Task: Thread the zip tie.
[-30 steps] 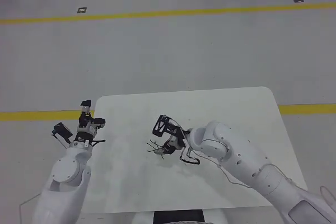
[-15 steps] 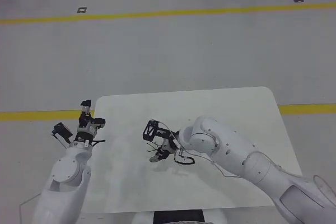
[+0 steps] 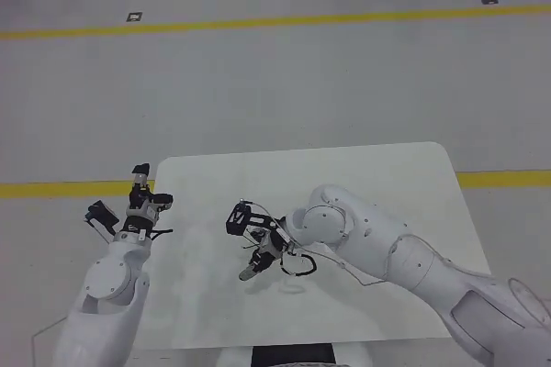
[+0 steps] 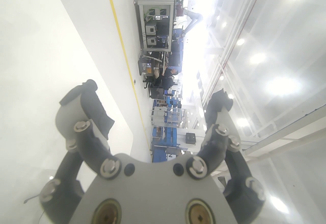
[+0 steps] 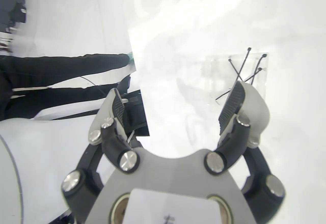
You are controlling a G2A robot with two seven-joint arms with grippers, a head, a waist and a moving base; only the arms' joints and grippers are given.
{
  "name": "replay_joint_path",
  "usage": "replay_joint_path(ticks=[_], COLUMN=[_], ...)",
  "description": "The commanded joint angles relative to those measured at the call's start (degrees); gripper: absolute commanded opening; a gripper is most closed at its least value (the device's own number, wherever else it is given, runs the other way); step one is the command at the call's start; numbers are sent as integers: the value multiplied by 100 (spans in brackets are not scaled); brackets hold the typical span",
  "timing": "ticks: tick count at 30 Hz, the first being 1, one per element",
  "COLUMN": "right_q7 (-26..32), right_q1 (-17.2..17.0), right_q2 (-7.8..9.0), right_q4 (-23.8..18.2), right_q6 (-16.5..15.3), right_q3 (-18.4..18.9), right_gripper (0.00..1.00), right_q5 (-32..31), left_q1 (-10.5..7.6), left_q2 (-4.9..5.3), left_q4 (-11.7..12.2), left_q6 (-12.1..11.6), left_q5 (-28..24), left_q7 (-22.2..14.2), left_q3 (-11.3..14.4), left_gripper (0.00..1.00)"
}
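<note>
Several black zip ties (image 5: 243, 69) lie crossed in a loose pile on a clear flat sheet (image 5: 219, 64) on the white table (image 3: 376, 183). My right gripper (image 5: 175, 97) hovers open well above the table near the pile, one ribbed pad (image 5: 230, 105) covering the ties' lower ends and nothing between its fingers. From above, the right gripper (image 3: 242, 246) is over the table's middle. My left gripper (image 3: 118, 193) is open at the table's left edge, pointing away from the table. It holds nothing in the left wrist view (image 4: 152, 97).
The table's left edge and rounded corner (image 3: 161, 165) lie beside the left arm. A thin black cable (image 3: 298, 266) loops off the right wrist over the tabletop. Bare white table surface stretches to the right and rear (image 3: 395, 211).
My right gripper has swung left and toward the table's front, now over the zip tie pile. The left arm has stayed still.
</note>
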Motion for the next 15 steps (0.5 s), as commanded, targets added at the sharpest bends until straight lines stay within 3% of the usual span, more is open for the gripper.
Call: replay_joint_path(ticks=[1,13,15], right_q7=[54,39,-14], right_q1=[93,122,139], right_q2=[-62,-91,-92], right_q4=[225,312,299], right_q6=[0,0,116], right_q3=[-52,-67,-90], right_gripper=[100,100,100], right_q5=[330,458,239], left_q1=[0,0,0], left_q2=[0,0,0], left_q4=[0,0,0], left_q6=[0,0,0], left_q5=[0,0,0], left_q7=[0,0,0], left_q3=[0,0,0], left_gripper=[100,100,100])
